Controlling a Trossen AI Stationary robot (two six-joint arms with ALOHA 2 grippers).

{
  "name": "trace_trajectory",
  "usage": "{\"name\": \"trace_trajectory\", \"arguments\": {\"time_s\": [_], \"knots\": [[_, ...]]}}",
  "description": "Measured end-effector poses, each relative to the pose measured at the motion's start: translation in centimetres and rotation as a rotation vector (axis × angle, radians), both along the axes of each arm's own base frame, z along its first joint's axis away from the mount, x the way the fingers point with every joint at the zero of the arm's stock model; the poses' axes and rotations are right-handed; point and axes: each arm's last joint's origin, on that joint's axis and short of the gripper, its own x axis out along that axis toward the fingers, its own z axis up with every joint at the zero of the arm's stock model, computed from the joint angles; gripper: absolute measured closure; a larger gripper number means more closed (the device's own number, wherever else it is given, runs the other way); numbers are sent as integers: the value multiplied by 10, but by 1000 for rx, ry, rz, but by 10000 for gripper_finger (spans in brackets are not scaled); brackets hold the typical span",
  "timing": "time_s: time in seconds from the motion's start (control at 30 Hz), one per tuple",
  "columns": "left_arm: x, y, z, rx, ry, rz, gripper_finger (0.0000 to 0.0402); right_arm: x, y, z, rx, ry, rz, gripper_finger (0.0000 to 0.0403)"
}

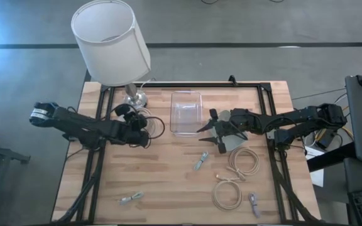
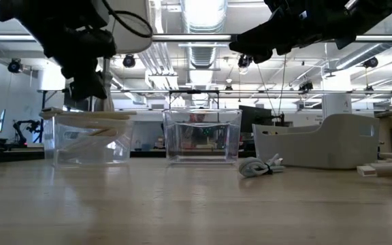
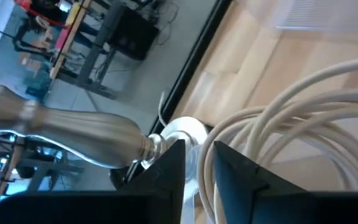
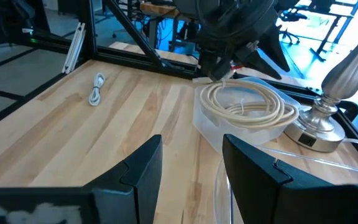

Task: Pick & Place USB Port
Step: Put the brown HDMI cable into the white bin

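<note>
A coiled white cable lies in and on the rim of a small clear box beside the lamp base; the low view shows the coil at the box's top. My left gripper is just above it, nearly shut with nothing between the fingers. My right gripper hovers open and holds nothing, near the right near corner of a second, empty clear box. A grey cable and two white coils lie loose on the table. My left gripper holds nothing between its two fingers, coming from above and tilted well over to the side. The coil spreads out past the fingers and lies slack on the clear box's rim.
The lamp stands at the far left, its metal base right beside the box with the coil. Two more grey cables lie near the near edge. A pale tray sits right of the empty box. Bare wood lies in the near middle.
</note>
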Motion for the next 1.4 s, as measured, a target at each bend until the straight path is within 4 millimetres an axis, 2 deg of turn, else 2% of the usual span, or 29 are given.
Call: {"name": "trace_trajectory", "arguments": {"time_s": [0.17, 0.33, 0.43, 0.6, 0.73, 0.9, 1.23, 1.4], "knots": [[10, -3, 19, -119, -65, -39, 291, 0, 0, 0, 3, 0, -1, 236], [24, -11, 47, -392, -155, -147, 275, 0, 0, 0, 3, 0, -1, 236], [26, -14, 51, -512, -195, -162, 267, 0, 0, 0, 3, 0, -1, 236], [28, -15, 37, -577, -245, -63, 259, 0, 0, 0, 15, 3, -4, 236], [37, -16, 26, -655, -391, 62, 258, 0, 0, 0, 29, 6, -7, 236], [47, -17, 18, -702, -469, 63, 258, 0, 0, 0, 26, 5, -6, 236], [53, -7, -3, -702, -460, 182, 259, 0, 0, 0, 21, 4, -5, 236], [56, -6, -6, -692, -456, 190, 259, 0, 0, 0, 18, 4, -4, 236]]}}
